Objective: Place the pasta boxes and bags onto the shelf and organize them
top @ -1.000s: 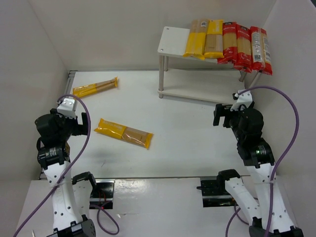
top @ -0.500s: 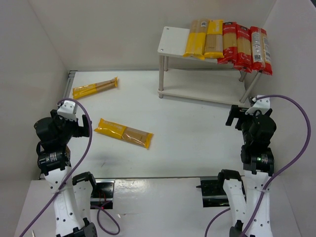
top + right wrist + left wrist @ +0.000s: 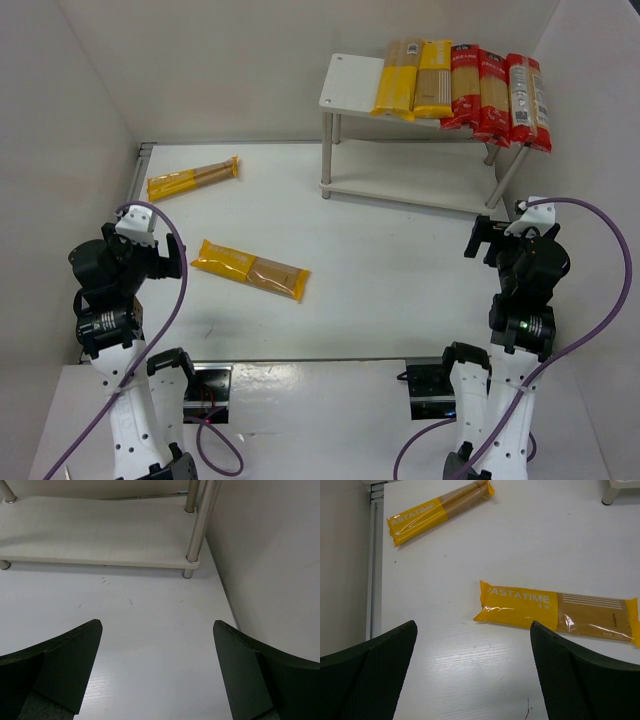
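Fingers (image 3: 375, 670) of the left gripper (image 3: 472, 624) stand spread wide with nothing held, poised over the white table (image 3: 390, 270) on its left side. Just ahead of them a yellow spaghetti pack (image 3: 560, 611) lies flat on the table. Its printed end sits nearer the gap between the fingers, and its clear window of tan pasta runs off to the right. A second yellow pack (image 3: 440, 511) lies farther back near the table's left edge, slanted and well apart from the first.

Across the room, the right gripper (image 3: 157, 623) is likewise spread wide and grips nothing. It hangs above the table close to the side wall (image 3: 270, 555) and faces the shelf (image 3: 350, 85). From its wrist view I see the lower board (image 3: 100, 530) and two silver legs (image 3: 197, 525) at its right end.

Up on the top board, five packs lie side by side across the right part. There are two yellow packs (image 3: 415, 78), then three red packs (image 3: 493, 95) with white labels. The red ones hang over the front edge and tip downward. A purple cable (image 3: 172, 290) loops from each arm.
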Available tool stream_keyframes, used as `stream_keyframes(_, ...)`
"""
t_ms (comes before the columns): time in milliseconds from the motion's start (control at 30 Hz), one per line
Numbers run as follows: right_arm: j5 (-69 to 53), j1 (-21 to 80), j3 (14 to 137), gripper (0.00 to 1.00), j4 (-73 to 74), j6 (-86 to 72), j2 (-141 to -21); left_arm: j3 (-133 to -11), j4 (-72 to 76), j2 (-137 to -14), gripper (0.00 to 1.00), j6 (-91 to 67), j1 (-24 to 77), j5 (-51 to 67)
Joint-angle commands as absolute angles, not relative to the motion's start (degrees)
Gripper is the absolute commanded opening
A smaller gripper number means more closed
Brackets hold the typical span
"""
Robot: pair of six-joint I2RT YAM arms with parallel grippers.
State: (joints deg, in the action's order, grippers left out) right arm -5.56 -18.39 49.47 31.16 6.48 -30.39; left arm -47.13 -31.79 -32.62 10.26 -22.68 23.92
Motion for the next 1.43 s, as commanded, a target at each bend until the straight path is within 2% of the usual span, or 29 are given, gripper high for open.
stream_keyframes(0,-7.64,-18.72,49.57,1.00,31.02,7.82,-29.97,-47.81,-30.67,-32.08,0.99,10.20,-22.50,25.05)
stream_keyframes(1400,-8.00,-18.72,49.57,1.00,31.03,8.35,-29.88,-47.81,-30.67,-33.13,0.99,10.20,-22.50,25.05)
